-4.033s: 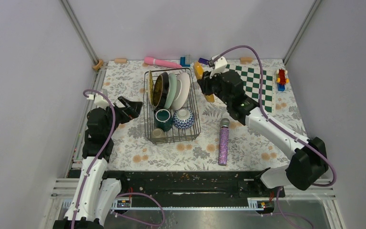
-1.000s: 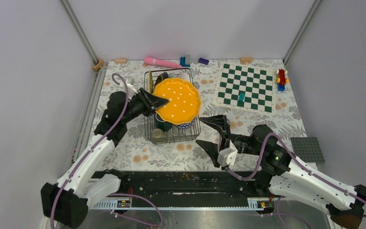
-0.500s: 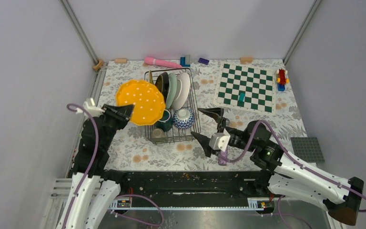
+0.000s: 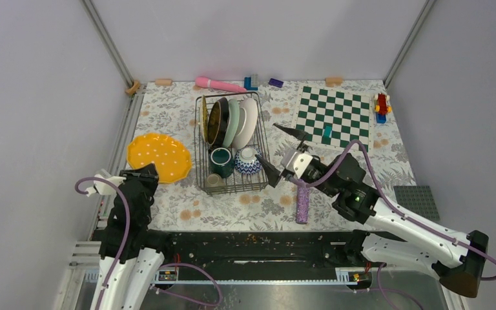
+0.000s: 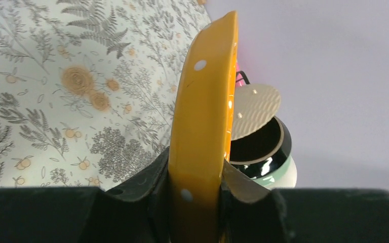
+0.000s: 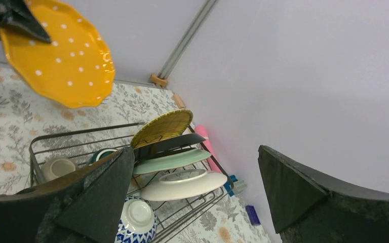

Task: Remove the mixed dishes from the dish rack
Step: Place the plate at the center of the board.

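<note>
Left claw [image 4: 147, 172] gripping yellow plate [image 4: 158, 157], right claw [image 4: 266, 143] wide open, dish rack [image 4: 236, 187] holding plates [image 4: 232, 123], mug [image 4: 220, 159], bowl [image 4: 248, 159]

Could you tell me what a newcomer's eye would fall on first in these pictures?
The bright orange dotted plate, clamped by its rim in the left end effector, stands out left of the dish rack. Next comes the right end effector, spread wide open at the rack's right side. Four upright plates fill the rack's far half.
</note>
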Motion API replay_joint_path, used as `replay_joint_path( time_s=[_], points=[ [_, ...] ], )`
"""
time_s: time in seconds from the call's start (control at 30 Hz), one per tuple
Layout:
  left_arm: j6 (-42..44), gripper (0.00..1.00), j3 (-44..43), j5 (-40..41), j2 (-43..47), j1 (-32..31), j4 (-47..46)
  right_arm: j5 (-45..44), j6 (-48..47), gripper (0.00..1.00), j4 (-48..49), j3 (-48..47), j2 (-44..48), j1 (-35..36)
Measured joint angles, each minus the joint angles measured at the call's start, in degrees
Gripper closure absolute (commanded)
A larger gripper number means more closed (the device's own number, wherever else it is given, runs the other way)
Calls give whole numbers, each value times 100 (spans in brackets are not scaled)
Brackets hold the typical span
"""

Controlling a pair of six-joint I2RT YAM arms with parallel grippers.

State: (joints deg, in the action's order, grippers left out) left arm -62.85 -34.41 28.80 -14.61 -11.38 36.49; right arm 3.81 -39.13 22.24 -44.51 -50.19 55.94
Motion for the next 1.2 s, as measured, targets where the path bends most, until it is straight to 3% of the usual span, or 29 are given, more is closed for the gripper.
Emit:
replay_joint_path(
  time_s=[0.27,0.4,0.63,1.0,1.2],
  points=[
    [-603,99,133,778,-101,-2,422,-826,699,0,195,-249,-345,0],
    [-857,98,293,1071,-363,4,413,-1823,1469,0,264,-302,-396,0],
    [-1276,98,1036,1191,-1073,59,-61,-2986,2439,0,551,372,-59,0],
    [-1849,95,1878,1025,-1563,450,-1019,-3895,3062,0,374,1029,365,0],
    [-2181,81,1967,885,-1989,501,-1517,-4299,3126,0,424,1200,446,0]
  ],
)
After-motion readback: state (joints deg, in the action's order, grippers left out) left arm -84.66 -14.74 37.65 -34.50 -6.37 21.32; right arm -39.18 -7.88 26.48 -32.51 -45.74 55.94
